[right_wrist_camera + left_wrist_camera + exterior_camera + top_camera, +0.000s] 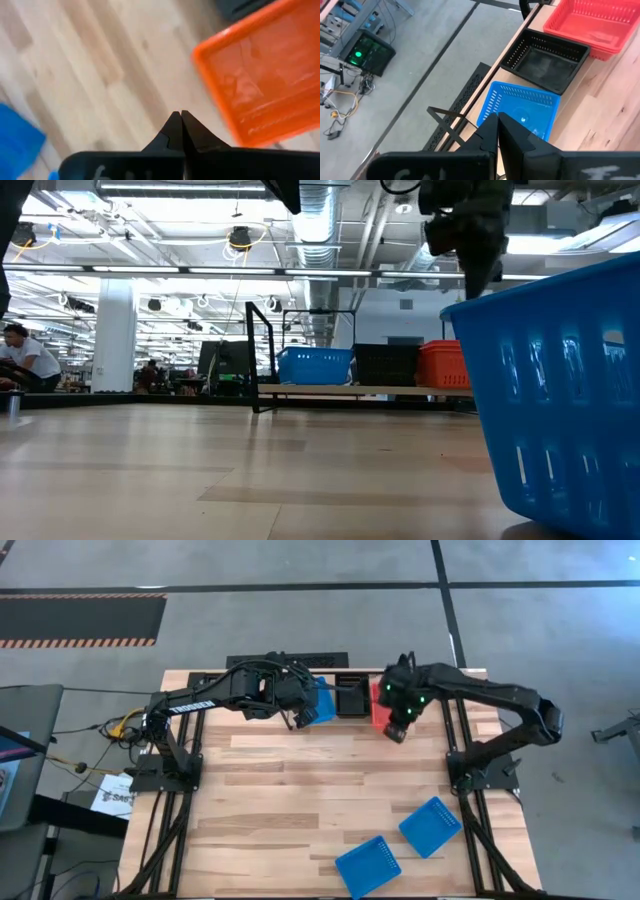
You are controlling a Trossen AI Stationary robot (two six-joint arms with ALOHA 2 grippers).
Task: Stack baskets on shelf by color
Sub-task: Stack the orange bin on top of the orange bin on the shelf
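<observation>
Both pincers are pinched tight and carry nothing. The left gripper [300, 718] hangs over the blue basket [322, 700] on the shelf [350, 390], upper centre of the high view. The right gripper [396, 730] hovers beside the red-orange stack [590, 22]. 2 blue baskets [400, 843] lie lower right.

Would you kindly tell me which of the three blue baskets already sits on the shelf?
The blue basket under the left claw, beside the black baskets; the other two blue baskets lie on the tabletop's near side.
</observation>
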